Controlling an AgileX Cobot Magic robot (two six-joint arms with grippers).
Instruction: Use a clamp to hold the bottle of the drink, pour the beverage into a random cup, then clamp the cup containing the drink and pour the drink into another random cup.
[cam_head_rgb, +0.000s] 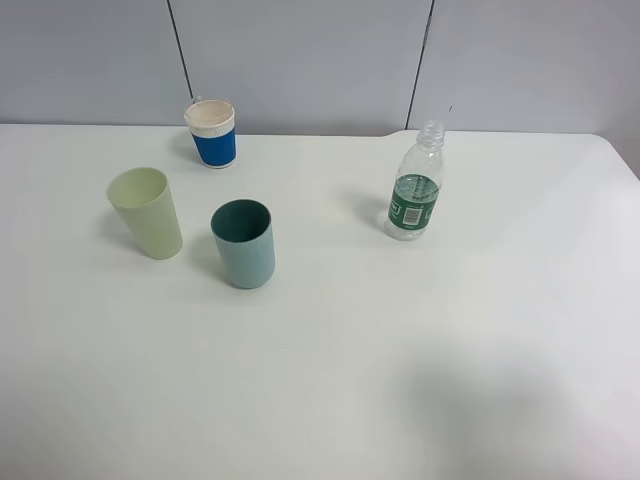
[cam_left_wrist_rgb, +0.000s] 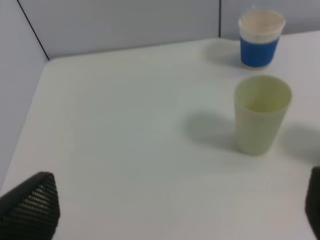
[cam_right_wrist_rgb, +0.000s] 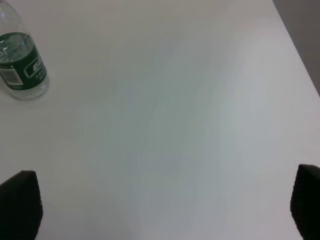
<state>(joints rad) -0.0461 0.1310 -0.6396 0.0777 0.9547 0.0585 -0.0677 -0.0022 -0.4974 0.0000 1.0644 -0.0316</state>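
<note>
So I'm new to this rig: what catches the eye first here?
The clear bottle with its green label, uncapped, stands alone on the right of the white table. On the left cluster three cups: blue paper cup at the back, pale green cup, teal cup nearest the middle.

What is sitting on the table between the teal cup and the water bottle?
Nothing. In the exterior high view, only bare white table lies between the teal cup and the water bottle.
</note>
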